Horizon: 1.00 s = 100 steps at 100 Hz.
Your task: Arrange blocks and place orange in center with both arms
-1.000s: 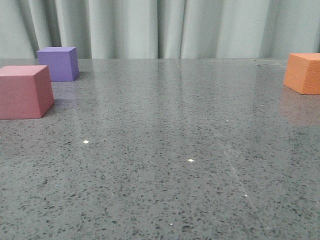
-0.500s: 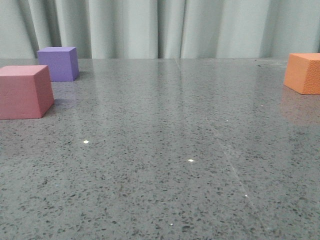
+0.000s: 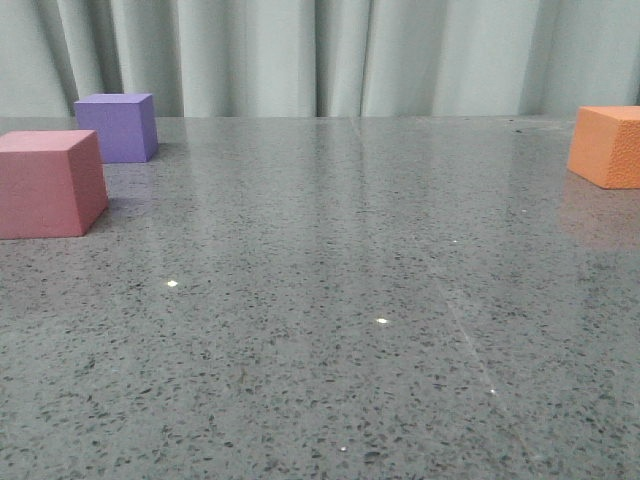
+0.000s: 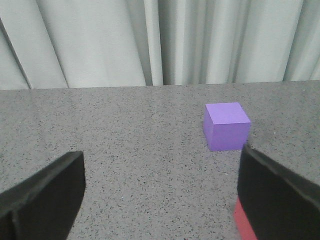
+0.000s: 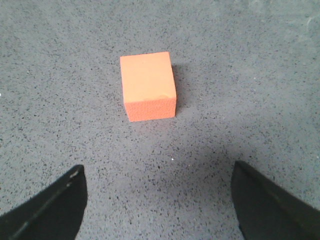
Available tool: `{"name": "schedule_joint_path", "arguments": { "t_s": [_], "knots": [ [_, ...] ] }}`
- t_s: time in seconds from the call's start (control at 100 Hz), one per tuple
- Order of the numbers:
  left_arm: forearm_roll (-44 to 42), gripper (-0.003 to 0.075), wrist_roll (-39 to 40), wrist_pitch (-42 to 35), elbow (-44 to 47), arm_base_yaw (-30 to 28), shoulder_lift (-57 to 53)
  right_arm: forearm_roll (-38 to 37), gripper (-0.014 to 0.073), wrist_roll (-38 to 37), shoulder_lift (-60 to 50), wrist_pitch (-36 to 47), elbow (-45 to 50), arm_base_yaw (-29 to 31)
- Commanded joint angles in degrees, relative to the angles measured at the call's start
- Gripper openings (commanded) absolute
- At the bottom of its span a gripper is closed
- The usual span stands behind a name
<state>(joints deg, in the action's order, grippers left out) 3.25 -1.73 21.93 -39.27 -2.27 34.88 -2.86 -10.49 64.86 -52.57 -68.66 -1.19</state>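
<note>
In the front view the pink cube sits at the left edge, the purple cube just behind it, and the orange cube at the far right edge. No gripper shows in that view. In the left wrist view my left gripper is open and empty above the table; the purple cube lies ahead beside one finger, and a sliver of the pink cube shows by that finger. In the right wrist view my right gripper is open and empty, with the orange cube ahead of it.
The grey speckled tabletop stretches between the cubes. A pale pleated curtain hangs right behind the table's far edge.
The orange cube sits in the same place in the front view as one second ago. The pink and purple cubes have not moved.
</note>
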Motion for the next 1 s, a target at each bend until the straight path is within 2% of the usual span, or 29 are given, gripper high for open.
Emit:
{"name": "schedule_joint_path", "arguments": {
  "t_s": [0.0,0.24,0.42,0.61,0.99],
  "knots": [
    [0.6,0.0585,0.4,-4.5,-2.0,0.0,0.3,-1.1,0.0591,1.0,4.5,-1.1,-7.5,0.0],
    [0.6,0.0585,0.4,-4.5,-2.0,0.0,0.3,-1.1,0.0591,3.5,17.8,-10.1,-21.8,0.0],
    [0.6,0.0585,0.4,-4.5,-2.0,0.0,0.3,-1.1,0.0591,4.9,25.1,-12.8,-28.3,0.0],
    [0.6,0.0585,0.4,-4.5,-2.0,0.0,0.3,2.1,0.0591,7.9,29.9,-13.4,-30.6,0.0],
    [0.6,0.0585,0.4,-4.5,-2.0,0.0,0.3,1.8,0.0591,7.9,35.5,-10.7,-30.6,0.0]
  ]
}}
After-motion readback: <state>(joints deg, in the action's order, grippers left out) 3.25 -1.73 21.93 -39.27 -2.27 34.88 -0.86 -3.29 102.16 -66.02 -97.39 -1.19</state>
